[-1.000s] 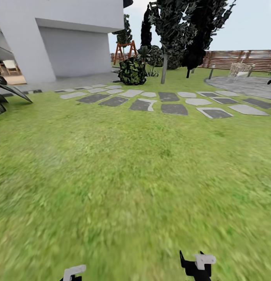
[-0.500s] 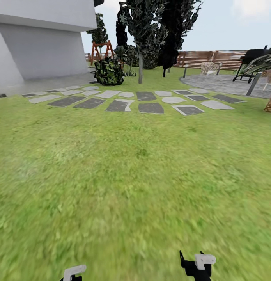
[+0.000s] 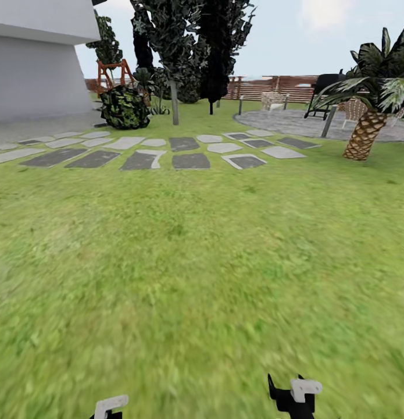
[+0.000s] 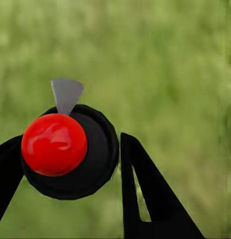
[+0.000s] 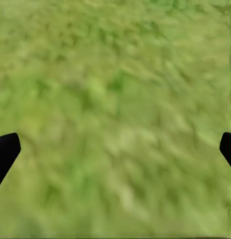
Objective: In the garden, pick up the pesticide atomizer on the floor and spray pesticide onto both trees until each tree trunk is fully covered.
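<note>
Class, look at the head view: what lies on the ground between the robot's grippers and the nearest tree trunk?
In the head view, only open grass up to the palm trunk on the right.

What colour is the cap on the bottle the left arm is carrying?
Bright glossy red cap on the black bottle, best seen in the left wrist view.

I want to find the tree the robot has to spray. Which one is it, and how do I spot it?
Start at the white house and follow the stepping stones across the grass. To the right of them stands the palm with a thick brown patterned trunk. Unlike the round bush near the house, it has a bare trunk with long arching leaves on top.
</note>
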`<state>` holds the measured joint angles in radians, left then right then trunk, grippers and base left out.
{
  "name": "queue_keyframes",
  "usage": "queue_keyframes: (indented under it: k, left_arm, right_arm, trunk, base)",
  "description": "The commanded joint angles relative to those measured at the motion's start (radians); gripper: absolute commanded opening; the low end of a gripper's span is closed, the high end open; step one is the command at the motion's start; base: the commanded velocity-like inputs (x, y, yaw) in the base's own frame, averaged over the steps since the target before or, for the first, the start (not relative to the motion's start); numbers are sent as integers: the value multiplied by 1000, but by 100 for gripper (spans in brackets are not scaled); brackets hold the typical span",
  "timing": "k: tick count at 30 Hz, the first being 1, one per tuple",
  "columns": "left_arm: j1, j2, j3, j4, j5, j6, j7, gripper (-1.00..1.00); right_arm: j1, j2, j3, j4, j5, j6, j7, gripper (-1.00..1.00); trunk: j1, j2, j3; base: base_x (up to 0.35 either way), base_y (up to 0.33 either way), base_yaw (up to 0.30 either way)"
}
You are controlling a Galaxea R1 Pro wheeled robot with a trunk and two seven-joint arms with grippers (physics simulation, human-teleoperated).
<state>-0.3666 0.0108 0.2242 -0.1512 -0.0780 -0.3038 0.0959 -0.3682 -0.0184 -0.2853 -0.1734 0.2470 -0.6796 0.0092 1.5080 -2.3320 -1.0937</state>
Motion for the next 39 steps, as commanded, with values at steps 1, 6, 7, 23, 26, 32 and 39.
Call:
queue_keyframes:
  k: [1, 6, 7, 23, 26, 32, 39]
  left_arm:
    - [0, 0, 0, 0, 0, 0, 1, -100]
    - [0, 0, 0, 0, 0, 0, 1, -100]
    - [0, 0, 0, 0, 0, 0, 1, -100]
    - [0, 0, 0, -1, 0, 0, 1, -100]
    - [0, 0, 0, 0, 0, 0, 1, -100]
    - [0, 0, 0, -1, 0, 0, 1, -100]
    - [0, 0, 0, -1, 0, 0, 1, -100]
  right_arm:
    - [0, 0, 0, 0, 0, 0, 0, 100]
    - [0, 0, 0, 0, 0, 0, 0, 100]
    - [0, 0, 0, 0, 0, 0, 0, 100]
    - [0, 0, 0, 0, 0, 0, 0, 100]
    - [0, 0, 0, 0, 0, 0, 0, 100]
    - [0, 1, 0, 0, 0, 0, 0, 100]
    - [0, 2, 0, 0, 0, 0, 0, 100]
  trunk:
    - [0, 0, 0]
    - [0, 0, 0]
    - [0, 0, 0]
    - [0, 0, 0]
    - [0, 0, 0]
    - [0, 0, 0]
    - [0, 0, 0]
  base:
    - [89, -273, -300]
    - [89, -273, -300]
    - [89, -273, -300]
    - [89, -273, -300]
    - [88, -273, -300]
    - [89, -273, -300]
    - [88, -273, -300]
